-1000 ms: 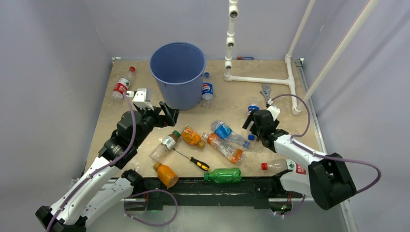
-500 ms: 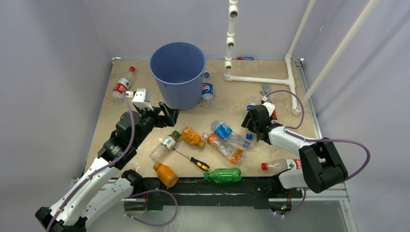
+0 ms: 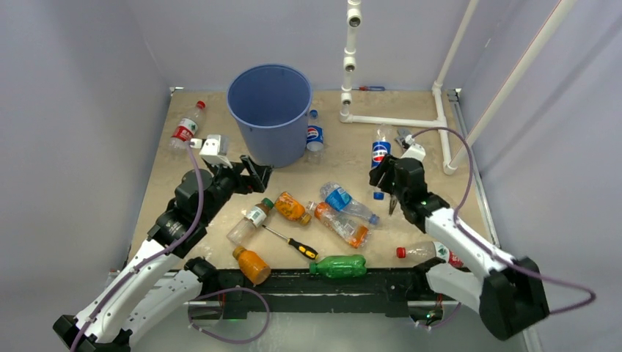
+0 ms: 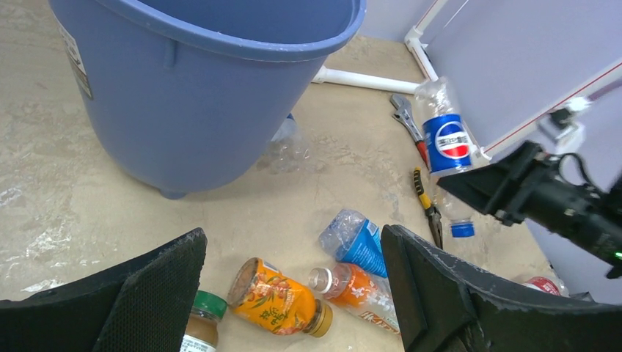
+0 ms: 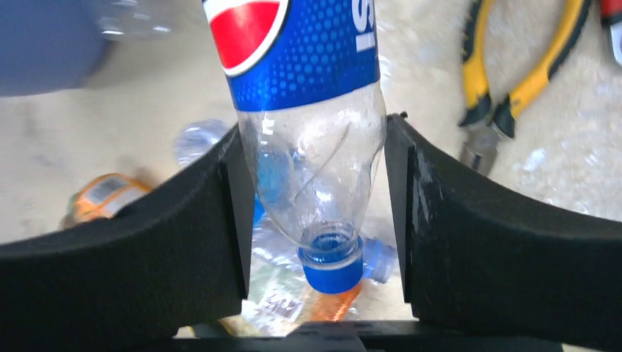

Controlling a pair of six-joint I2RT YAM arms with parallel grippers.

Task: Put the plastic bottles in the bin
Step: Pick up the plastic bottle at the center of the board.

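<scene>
- Pepsi bottle [image 5: 308,139] is hanging cap-down, pinched at its shoulder between the fingers [image 5: 147,242] of the right gripper [image 5: 315,220]. Both pads are pressing its clear sides, so it is being grasped, not merely framed.
- It is riding clear of the table [image 3: 334,163]. The taper just above the cap is probably giving the fingers a firmer seat than the crinkly body beyond them.
- Bin [image 3: 253,147] is standing well beyond these fingertips, over toward the other arm. I judge that handing the bottle over to the left gripper is the step now pending.
- Left gripper [image 4: 292,249] is hanging spread wide and grasping nothing, with the bin wall just ahead of its fingertips.
- An orange bottle [image 4: 275,297] is lying below the gap between those fingers, which are likely waiting apart to take the Pepsi bottle.
- Pliers [image 5: 506,73] are lying outside the right-hand finger, untouched, and they are no part of the job.
</scene>
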